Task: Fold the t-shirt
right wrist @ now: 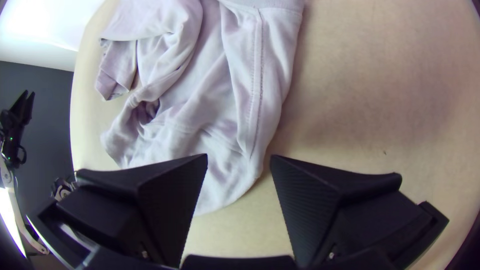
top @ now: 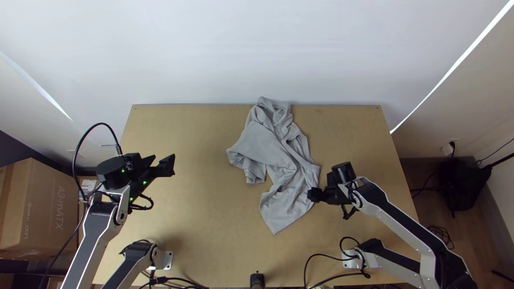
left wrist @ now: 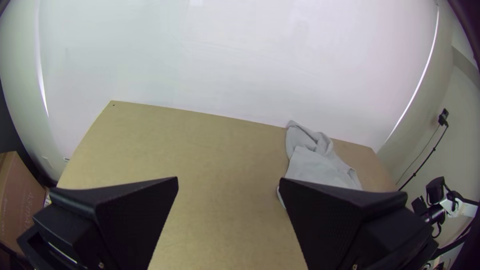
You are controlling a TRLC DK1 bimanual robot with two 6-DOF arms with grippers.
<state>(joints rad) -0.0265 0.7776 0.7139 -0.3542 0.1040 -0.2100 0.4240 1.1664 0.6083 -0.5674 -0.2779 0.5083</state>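
The grey t-shirt (top: 278, 160) lies bunched and wrinkled from the table's far edge down past the middle. My left gripper (top: 165, 163) is above the table's left side, well apart from the cloth. In the left wrist view my left gripper (left wrist: 228, 185) stands open, with the t-shirt (left wrist: 320, 167) farther off, partly hidden behind one finger. My right gripper (top: 312, 195) is at the shirt's right edge, near its lower end. In the right wrist view my right gripper (right wrist: 239, 160) is open, with the shirt's seamed edge (right wrist: 255, 100) and a strip of table showing between its fingers.
The wooden table (top: 187, 214) has bare surface on both sides of the cloth. A white wall (top: 214, 48) rises behind its far edge. Black cables (top: 332, 275) lie along the near edge. A cardboard box (top: 40, 206) stands off the table's left side.
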